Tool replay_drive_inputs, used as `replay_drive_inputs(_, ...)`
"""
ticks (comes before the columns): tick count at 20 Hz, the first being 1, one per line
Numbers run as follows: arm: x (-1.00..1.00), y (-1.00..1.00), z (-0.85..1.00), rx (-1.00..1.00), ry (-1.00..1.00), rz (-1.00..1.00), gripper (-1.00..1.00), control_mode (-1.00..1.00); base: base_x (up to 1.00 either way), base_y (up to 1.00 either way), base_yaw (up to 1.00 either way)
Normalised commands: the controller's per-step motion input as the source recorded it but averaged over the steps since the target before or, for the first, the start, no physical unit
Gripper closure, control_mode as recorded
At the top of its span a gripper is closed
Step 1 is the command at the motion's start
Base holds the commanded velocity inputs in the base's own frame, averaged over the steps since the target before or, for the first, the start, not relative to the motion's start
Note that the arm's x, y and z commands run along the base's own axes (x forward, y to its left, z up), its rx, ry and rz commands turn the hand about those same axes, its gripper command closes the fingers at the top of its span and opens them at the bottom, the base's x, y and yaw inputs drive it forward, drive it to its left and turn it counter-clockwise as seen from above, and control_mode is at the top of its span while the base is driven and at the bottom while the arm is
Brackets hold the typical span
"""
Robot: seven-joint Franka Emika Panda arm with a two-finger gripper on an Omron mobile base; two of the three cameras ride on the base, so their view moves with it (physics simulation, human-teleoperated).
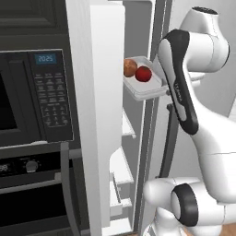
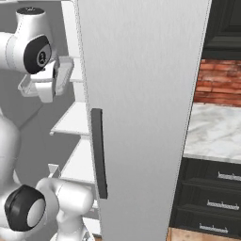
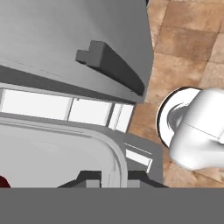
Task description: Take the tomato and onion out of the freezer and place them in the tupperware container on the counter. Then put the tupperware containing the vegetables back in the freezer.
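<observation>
Deep red and dull orange-brown, side by side: the tomato (image 1: 144,73) and the onion (image 1: 130,67) sit touching in the tray (image 1: 148,90), onion toward the back, tomato nearer the arm. The tray is up in the air at the mouth of the freezer (image 1: 107,115), level, not resting on any shelf that I can make out. The arm's dark forearm reaches up to the tray's near edge, and in the hand view the rounded pale rim (image 3: 111,153) lies right above the gripper (image 3: 114,178), with a sliver of tomato (image 3: 3,181) at the lower left corner. So the fingers are closed tight on that rim, tray held, vegetables aboard.

Now the relation that counts: the tray stretches away from the fingers toward the freezer's interior, its long axis pointing in past the open door. The white shelves (image 2: 75,120) lie beyond and below it. Pinched at one edge, the load hangs out ahead of the grip, so the far end is what has to clear a shelf lip first.

My read: filling is done, this is the return leg. The next move needs a straight push inward, keeping the tray flat, or those two balls roll.
</observation>
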Motion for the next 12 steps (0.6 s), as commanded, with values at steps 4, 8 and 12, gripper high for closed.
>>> replay_drive_inputs(4,0.41,0.33,0.00,0.00,0.00,-0.07,1.00,-1.00,0.00,0.00,0.00)
replay_drive_inputs(8,0.49,0.22,0.00,0.00,0.00,-0.06,1.00,-1.00,0.00,0.00,0.00)
replay_drive_inputs(12,0.49,0.11,0.00,0.01,0.00,-0.05,1.00,-1.00,0.00,0.00,0.00)
